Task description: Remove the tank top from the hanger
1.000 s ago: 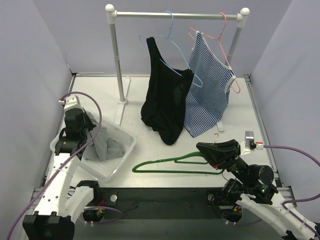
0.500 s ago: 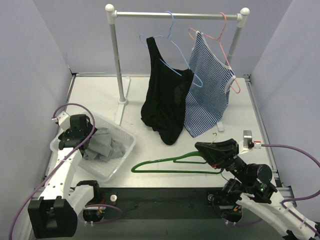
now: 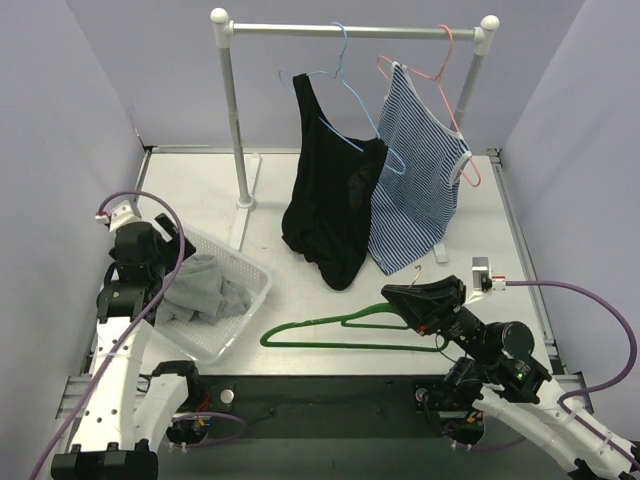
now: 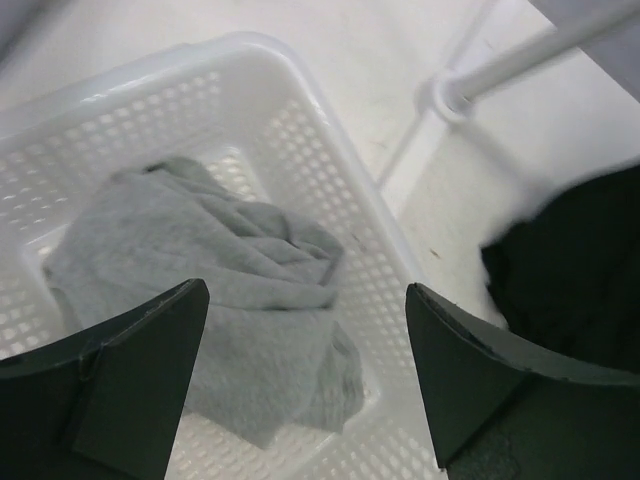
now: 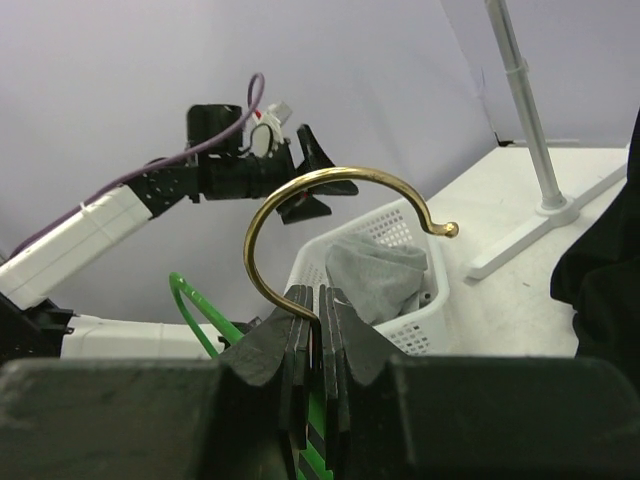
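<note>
tank top (image 4: 230,290): grey, crumpled inside the white basket (image 3: 245,320), off the hanger
green hanger (image 3: 340,344): bare, high over the surface (image 3: 300,285), gold hook (image 5: 320,190) up
left jaws: wide apart above the basket, holding nothing
right jaws: clamped on the hook's base

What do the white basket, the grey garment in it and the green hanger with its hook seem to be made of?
White basket: likely moulded plastic, matte, perforated walls. Grey garment: soft knit fabric, probably cotton, crumpled. Green hanger: thin glossy rod, plastic or coated wire. Its hook: shiny brass-coloured metal.
</note>
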